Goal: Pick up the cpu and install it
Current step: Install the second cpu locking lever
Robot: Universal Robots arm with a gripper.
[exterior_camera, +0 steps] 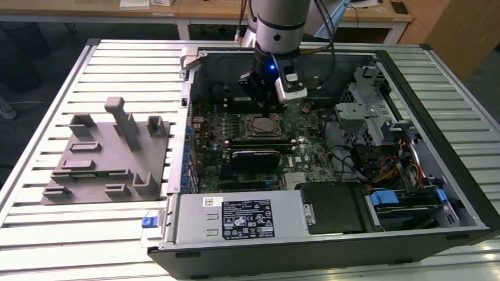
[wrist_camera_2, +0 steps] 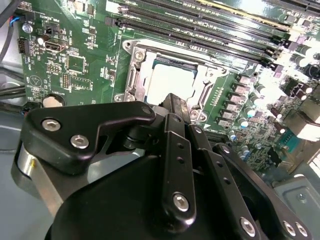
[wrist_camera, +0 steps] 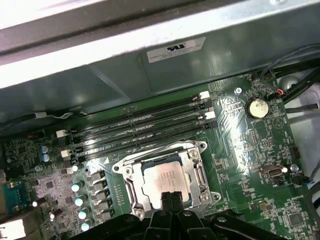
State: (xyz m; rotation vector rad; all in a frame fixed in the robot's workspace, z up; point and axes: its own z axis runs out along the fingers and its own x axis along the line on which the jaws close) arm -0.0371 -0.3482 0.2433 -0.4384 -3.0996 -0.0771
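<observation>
The cpu (wrist_camera: 165, 178) lies flat in the socket frame (wrist_camera: 197, 172) on the motherboard (wrist_camera: 240, 150), its pale metal top facing up. It is square, so no long axis can be made out; in both wrist views its edges run parallel to the sides of the frame, with no visible tilt or corner riding up. In the second wrist view the cpu (wrist_camera_2: 172, 82) shows as a bright patch inside the same frame (wrist_camera_2: 131, 75).

The gripper (wrist_camera: 171, 196) is above the socket. In the first wrist view its two fingertips (wrist_camera: 166, 199) sit pressed together with no gap between them, and nothing is held between them; the jaws are closed and empty. The tips overlap the near edge of the cpu in that view; whether they touch the metal top cannot be told. The chip extends away from the tips toward the memory slots (wrist_camera: 140, 127), which lie beyond the socket from the jaws.

In the exterior view the gripper (exterior_camera: 264, 108) hangs inside the open computer case (exterior_camera: 437, 88), just behind the socket frame (exterior_camera: 264, 124). The grey fixture plate (exterior_camera: 109, 155) rests on the slatted table (exterior_camera: 47, 228) well apart from the jaws, toward the exterior view's left, outside the case.
</observation>
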